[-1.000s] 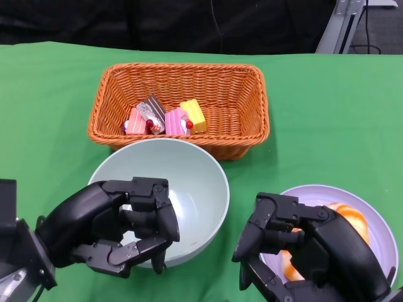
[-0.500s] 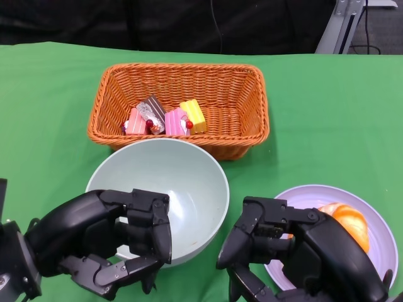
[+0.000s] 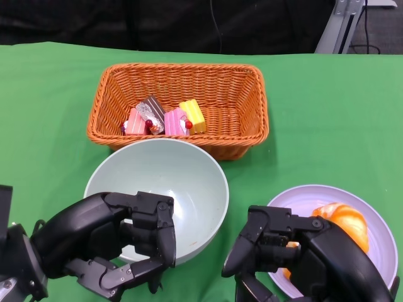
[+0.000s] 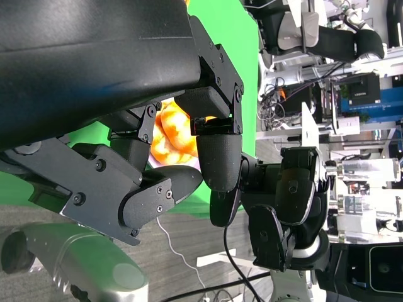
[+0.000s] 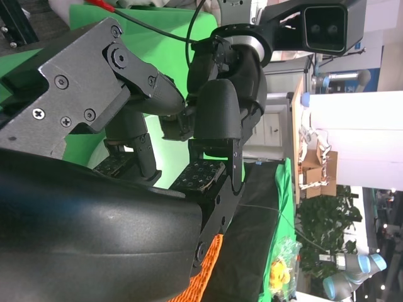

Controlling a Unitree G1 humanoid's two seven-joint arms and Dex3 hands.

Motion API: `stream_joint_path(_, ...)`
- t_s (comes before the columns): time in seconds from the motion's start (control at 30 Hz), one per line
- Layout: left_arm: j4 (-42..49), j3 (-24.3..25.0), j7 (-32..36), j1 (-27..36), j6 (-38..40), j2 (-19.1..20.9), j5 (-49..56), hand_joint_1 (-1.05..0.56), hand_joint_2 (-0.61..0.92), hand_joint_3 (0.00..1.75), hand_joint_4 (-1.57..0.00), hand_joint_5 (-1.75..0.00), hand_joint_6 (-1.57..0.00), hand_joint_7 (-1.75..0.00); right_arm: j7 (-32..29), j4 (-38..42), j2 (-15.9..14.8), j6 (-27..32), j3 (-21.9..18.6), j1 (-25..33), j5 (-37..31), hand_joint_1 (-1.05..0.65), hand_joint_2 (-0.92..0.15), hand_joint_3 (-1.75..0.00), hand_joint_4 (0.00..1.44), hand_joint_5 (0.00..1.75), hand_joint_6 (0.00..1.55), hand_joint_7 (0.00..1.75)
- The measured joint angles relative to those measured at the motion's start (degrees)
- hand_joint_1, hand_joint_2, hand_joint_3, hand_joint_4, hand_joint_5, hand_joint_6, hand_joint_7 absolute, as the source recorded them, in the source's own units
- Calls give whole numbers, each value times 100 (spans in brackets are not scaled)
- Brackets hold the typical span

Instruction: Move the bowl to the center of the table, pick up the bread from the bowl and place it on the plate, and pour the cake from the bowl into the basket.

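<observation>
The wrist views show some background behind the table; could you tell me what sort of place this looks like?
Most likely a robotics lab or test space. Beyond the green table stand another robot arm on a stand, cardboard boxes, and cluttered desks with equipment and cables.

Bowl (image 3: 170,182) touches basket (image 3: 252,94) — open cloth (image 3: 327,119) lies right of both.

A green cloth (image 3: 327,107) covered the table; a grey stand (image 3: 343,22) stood beyond its far right corner.
</observation>
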Motion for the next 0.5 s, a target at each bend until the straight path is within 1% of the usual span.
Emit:
stream_joint_path(0.37, 122, -80, -91, 22, -311, -116, 100, -17, 61, 100, -66, -175, -70, -146, -5, -15, -73, -8, -42, 177, -8, -8, -41, -126, 80, 144, 80, 114)
stream_joint_path(0.5, 122, -107, -90, 26, -318, -117, 164, -18, 61, 98, -65, -174, -70, -145, -4, -14, -107, -131, -42, 214, -39, -7, -42, -125, 81, 145, 80, 114)
